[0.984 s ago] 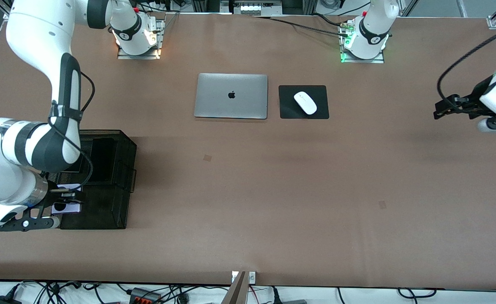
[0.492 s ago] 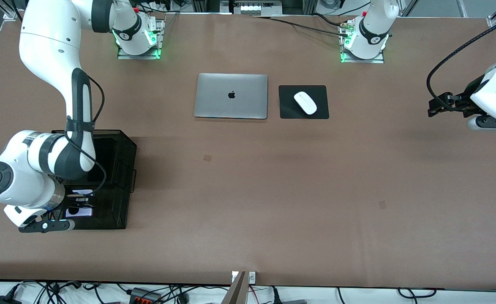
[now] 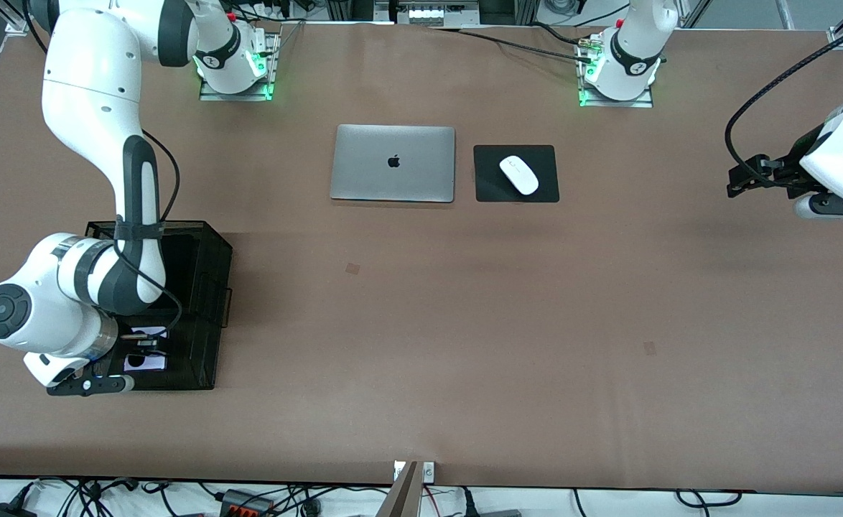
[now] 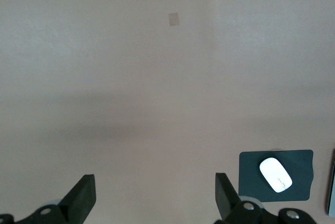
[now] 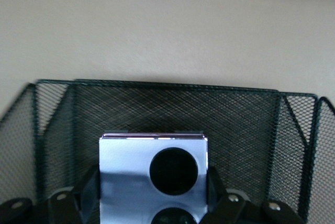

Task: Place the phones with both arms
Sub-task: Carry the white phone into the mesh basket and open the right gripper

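Observation:
A lavender-white flip phone (image 5: 153, 174) with two round black lenses stands upright between the fingers of my right gripper (image 5: 152, 190), which is shut on its side edges. In the front view the right gripper (image 3: 141, 346) holds this phone (image 3: 146, 362) in the part of the black mesh basket (image 3: 210, 287) nearest the front camera, at the right arm's end of the table. My left gripper (image 3: 741, 179) hangs open and empty over bare table at the left arm's end. In the left wrist view its fingers (image 4: 84, 199) stand wide apart with only tabletop between them.
A shut silver laptop (image 3: 393, 163) lies mid-table toward the robots' bases. Beside it a white mouse (image 3: 519, 174) rests on a black pad (image 3: 547, 188); both also appear in the left wrist view, mouse (image 4: 275, 174) on pad (image 4: 301, 161). Mesh walls (image 5: 172, 109) surround the phone.
The right arm has carried the phone from the basket's outer edge to over its compartment nearest the camera and lowered it. The left gripper has drifted slightly and stays open.

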{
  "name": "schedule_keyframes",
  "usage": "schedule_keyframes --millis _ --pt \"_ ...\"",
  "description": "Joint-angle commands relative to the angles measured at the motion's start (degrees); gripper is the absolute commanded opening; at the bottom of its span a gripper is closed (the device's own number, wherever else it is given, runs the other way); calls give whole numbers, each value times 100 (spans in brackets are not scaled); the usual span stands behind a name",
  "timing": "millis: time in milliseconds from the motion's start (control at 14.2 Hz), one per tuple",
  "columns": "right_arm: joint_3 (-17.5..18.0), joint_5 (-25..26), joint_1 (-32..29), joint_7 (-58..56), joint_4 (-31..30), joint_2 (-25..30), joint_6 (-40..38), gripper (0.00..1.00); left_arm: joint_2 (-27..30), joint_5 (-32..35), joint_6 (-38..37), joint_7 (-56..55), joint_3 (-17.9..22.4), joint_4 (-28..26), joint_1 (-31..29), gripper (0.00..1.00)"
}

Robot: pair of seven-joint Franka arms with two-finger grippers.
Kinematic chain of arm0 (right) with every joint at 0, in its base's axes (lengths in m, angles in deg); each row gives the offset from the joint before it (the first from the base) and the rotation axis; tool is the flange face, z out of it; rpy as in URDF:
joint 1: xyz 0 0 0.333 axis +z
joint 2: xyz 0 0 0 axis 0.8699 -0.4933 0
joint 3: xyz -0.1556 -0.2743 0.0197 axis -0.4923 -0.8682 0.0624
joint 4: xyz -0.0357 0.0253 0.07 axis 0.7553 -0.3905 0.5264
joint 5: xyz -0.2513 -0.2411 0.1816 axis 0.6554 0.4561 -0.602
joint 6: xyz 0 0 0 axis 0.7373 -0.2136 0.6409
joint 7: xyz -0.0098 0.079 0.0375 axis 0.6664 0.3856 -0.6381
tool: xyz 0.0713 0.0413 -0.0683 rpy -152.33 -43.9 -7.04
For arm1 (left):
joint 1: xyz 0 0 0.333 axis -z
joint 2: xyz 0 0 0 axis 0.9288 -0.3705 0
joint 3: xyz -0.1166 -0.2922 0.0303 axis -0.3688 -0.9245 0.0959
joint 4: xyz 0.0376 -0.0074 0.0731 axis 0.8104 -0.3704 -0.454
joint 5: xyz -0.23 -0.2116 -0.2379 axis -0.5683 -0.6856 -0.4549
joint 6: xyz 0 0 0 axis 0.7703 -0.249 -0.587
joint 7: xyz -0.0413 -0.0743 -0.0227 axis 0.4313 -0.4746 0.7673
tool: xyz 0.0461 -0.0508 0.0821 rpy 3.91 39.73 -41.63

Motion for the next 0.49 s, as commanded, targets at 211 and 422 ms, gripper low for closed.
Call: schedule_keyframes --millis 211,422 --pt "158 -389 -1 -194 -383 210 293 100 101 -76 -52 117 -24 -56 -46 100" --pt "27 -284 43 -124 -172 675 -162 100 101 -85 -79 108 -24 -47 -46 100"
